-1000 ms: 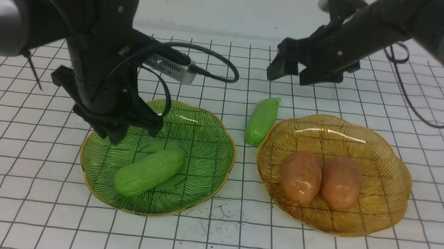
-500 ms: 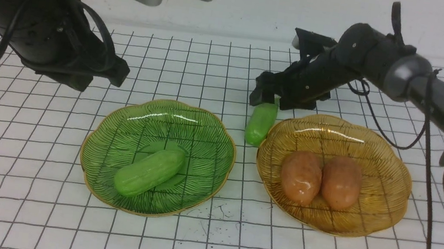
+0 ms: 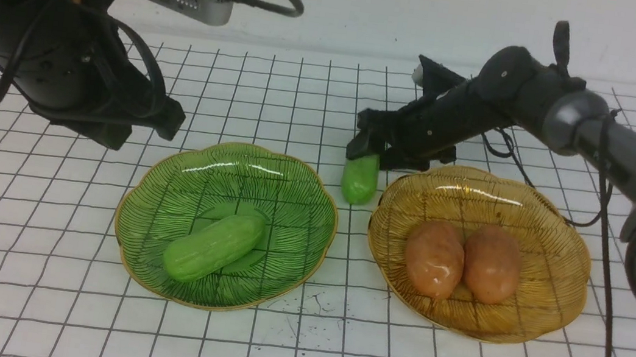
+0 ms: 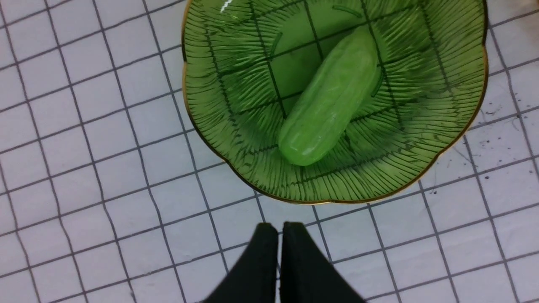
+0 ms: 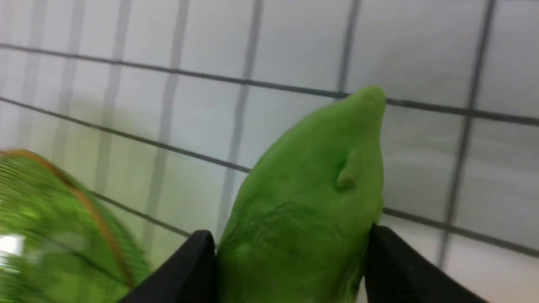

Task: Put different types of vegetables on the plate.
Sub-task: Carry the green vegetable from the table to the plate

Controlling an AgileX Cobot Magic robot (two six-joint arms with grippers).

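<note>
In the upper left of the front view the left gripper hangs above the grid mat. Its wrist view shows the two black fingers pressed together with nothing between them, just off the green plate's edge.

Left of centre sits the green plate, clear ribbed glass with a scalloped gold rim. On it lies the plated cucumber: a glossy, light green, rounded piece, set slantwise with its low end toward the frame's lower left.

Just above centre, in the gap between the two plates, is the held cucumber. It is the same green, smooth and shiny, and in the right wrist view one end narrows to a blunt tip with a small bump on its side. The right gripper is clamped on it, one black finger against each flank. Whether its lower end touches the mat I cannot tell.

Right of centre is the amber plate, the same ribbed, gold-rimmed shape. Two potatoes lie on it, touching side by side: the left potato and the right potato, both orange-brown, plump, oval and glossy.
</note>
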